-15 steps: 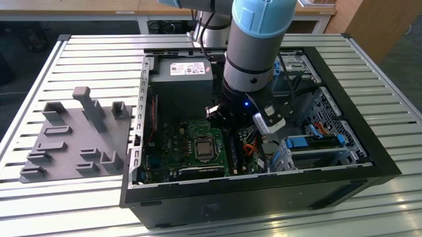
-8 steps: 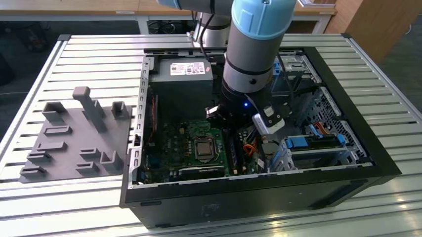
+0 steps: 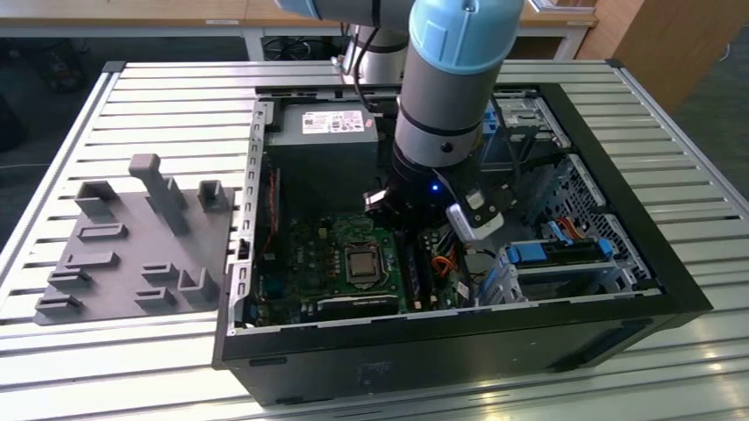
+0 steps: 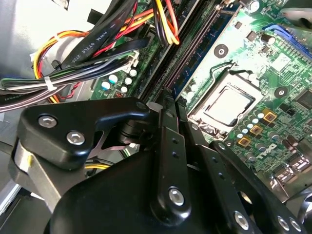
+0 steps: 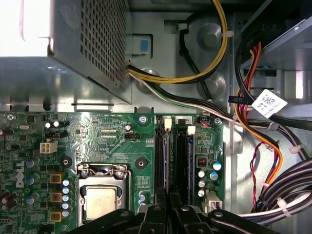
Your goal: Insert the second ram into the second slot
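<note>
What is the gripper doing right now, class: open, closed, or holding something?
Gripper: down inside the computer case over the memory slots beside the processor socket; fingers drawn close together, though whether they clamp a ram cannot be told.

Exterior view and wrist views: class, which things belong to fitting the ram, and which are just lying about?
Job in hand:
gripper, down over the slots
blue ram stick
memory slots

Lying about:
grey fixture tray beside the case
power supply
processor socket
cable bundle
</note>
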Available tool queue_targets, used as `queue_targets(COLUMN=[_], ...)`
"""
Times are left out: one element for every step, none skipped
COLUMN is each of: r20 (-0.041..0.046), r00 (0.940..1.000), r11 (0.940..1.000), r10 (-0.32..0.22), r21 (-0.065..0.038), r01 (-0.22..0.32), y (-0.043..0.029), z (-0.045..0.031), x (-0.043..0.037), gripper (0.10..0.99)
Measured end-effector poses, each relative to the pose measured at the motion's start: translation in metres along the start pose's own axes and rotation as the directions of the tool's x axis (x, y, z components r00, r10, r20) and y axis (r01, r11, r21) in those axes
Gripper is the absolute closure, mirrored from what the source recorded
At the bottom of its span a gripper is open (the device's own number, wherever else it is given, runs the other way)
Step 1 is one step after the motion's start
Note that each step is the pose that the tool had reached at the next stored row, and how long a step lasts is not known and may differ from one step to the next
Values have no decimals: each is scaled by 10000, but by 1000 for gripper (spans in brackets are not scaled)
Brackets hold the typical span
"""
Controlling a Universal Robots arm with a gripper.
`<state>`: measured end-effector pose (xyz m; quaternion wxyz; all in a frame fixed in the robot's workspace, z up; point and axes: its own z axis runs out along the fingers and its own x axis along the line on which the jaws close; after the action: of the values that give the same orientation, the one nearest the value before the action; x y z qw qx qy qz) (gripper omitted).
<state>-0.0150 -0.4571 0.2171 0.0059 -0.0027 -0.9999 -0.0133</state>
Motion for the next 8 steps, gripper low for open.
queue_targets(r20=[0,-1,-1,0,0,-1,-3,-8], r00=[10000,10000,10000,10000,10000,10000,10000,10000], r11=[10000,10000,10000,10000,10000,10000,10000,10000], r10=[-1,-1,0,0,4,5,5,3], r21=[0,1,2,0,0,0,0,0], r01=[1,1,0,0,-4,-5,-5,-3], y=[0,0,0,0,0,0,0,0], z=[3,4,4,6,7,7,7,7], x=[0,0,1,1,-1,-2,-3,-6], gripper=[949,949,949,949,949,949,949,949])
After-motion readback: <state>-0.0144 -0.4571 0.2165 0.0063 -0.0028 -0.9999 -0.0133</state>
